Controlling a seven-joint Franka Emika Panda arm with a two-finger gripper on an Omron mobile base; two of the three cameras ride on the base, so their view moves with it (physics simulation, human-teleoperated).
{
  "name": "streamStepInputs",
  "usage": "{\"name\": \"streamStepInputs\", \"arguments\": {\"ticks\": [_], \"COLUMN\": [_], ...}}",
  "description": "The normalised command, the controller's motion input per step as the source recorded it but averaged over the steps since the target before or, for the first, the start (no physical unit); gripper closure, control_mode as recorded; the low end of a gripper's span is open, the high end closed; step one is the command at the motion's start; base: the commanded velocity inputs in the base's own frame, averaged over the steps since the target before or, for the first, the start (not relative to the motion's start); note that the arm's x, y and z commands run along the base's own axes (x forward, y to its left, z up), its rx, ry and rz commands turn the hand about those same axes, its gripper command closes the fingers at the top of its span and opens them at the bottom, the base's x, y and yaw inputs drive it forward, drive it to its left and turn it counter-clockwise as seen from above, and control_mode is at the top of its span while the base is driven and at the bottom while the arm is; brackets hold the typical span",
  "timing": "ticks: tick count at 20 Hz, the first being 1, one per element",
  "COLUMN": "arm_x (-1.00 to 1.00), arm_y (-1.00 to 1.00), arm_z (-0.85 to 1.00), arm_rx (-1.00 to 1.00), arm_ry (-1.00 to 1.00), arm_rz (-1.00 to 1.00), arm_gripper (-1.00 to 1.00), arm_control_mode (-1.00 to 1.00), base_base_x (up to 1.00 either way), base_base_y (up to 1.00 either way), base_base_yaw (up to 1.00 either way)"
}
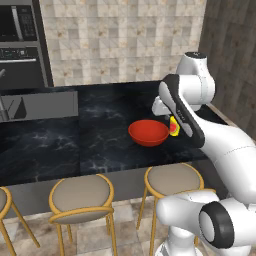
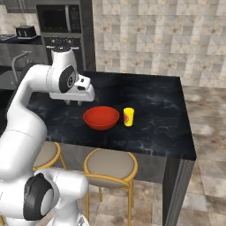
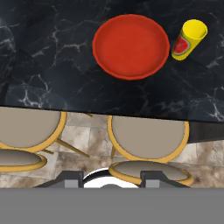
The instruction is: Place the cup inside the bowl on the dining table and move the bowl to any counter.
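Hand view: we record the cup [image 3: 189,39], yellow with a red mark on its side, standing upright on the black marble worktop [image 3: 52,74] of the dining island. It stands just beside the bowl [image 3: 131,46] and apart from it, with a narrow strip of marble between them. The bowl is red, wide and shallow, and we see nothing inside it. Both items sit near the worktop's stool-side edge, toward the end of the island that shows as a corner in the right base view. In the right base view the cup [image 2: 128,117] is on the side of the bowl [image 2: 101,117] nearer that end.

The end effector [image 2: 74,102] hangs above the worktop on the bowl's other side, well clear of the cup and touching neither item. Its fingers [image 3: 70,179] hold nothing; we cannot tell from these views how far apart they stand.

Beige-cushioned stools [image 1: 82,197] with yellow frames stand along the near edge. A tiled wall [image 1: 120,40] rises behind the island.
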Motion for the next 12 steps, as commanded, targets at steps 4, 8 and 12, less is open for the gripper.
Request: {"name": "streamStepInputs", "arguments": {"ticks": [4, 8, 12], "arm_x": [0.00, 0.00, 0.04], "arm_y": [-0.06, -0.16, -0.27], "arm_z": [-0.06, -0.09, -0.07], "arm_rx": [0.00, 0.00, 0.00], "arm_ry": [0.00, 0.00, 0.00], "arm_rz": [0.00, 0.00, 0.00], "arm_gripper": [-1.00, -1.00, -1.00], "arm_control_mode": [-1.00, -1.00, -1.00], "base_base_x": [0.00, 0.00, 0.00], "base_base_y": [0.00, 0.00, 0.00], "base_base_yaw": [0.00, 0.00, 0.00]}}
